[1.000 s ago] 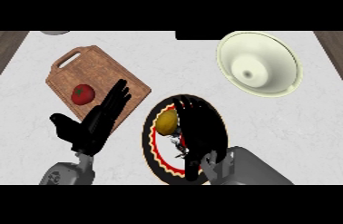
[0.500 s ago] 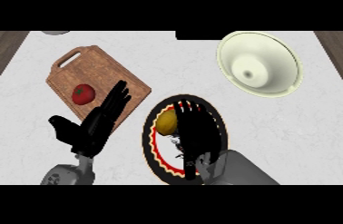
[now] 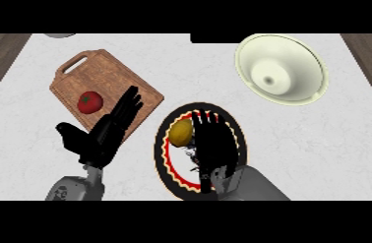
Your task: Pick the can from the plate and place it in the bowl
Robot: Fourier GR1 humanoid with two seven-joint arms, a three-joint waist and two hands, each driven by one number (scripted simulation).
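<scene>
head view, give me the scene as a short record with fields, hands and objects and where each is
surface: pale counter
plate: dark, red and cream rim, near the front edge
can: yellow, on the plate's left part
right hand: open, fingers straight, over the plate beside the can, not curled round it
left hand: open, resting, fingertips over the board's edge
bowl: cream, back right, nothing visible in it
cutting board: wooden, back left
tomato: red, on the board
task state: can not yet lifted

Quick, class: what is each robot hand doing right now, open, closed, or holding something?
Left robot hand: open, fingers straight, over the cutting board's edge, holding nothing.
Right robot hand: open, fingers extended over the plate beside the can, not yet gripping.
</scene>
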